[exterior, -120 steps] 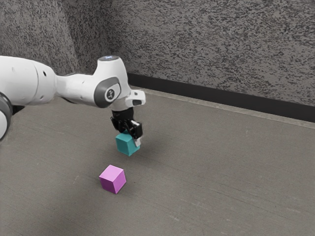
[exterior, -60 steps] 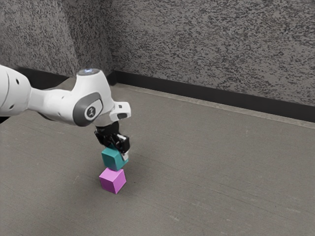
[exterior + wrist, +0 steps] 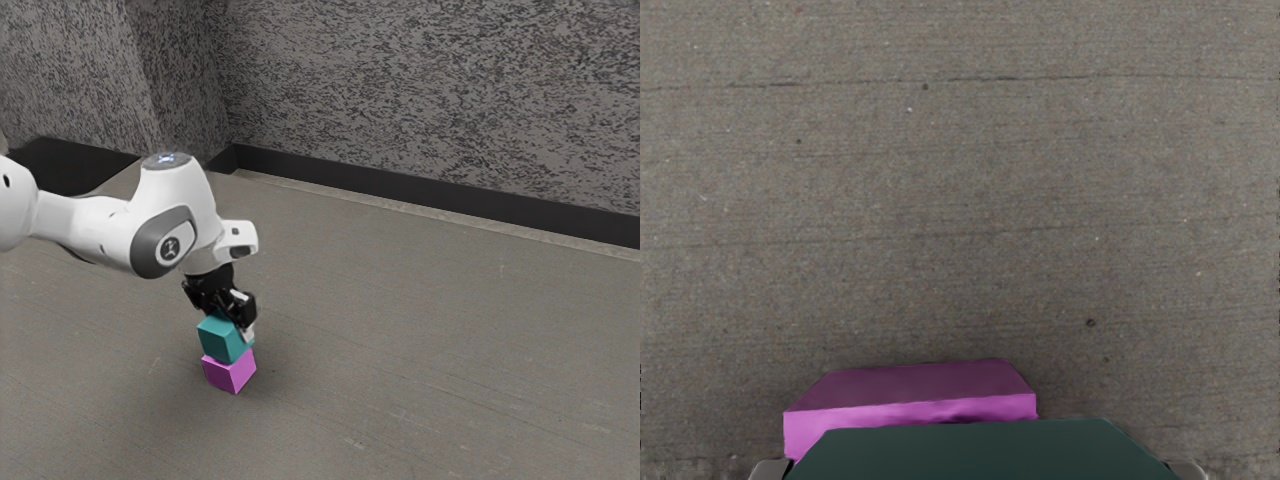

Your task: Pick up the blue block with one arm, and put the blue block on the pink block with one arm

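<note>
**Blue on pink, release awaited**

The hand (image 3: 232, 312) is seen clamped from above on the blue block (image 3: 224, 338). That block is held at 12 o'clock of the pink block (image 3: 229, 372), the two apparently touching, edges slightly askew. The pickup can be judged done, the placing nearly so. Left to be done: the grip let go and the hand drawn clear. The stack is carried by the grey surface (image 3: 450, 330), the arm reaching in from 10 o'clock.
</note>
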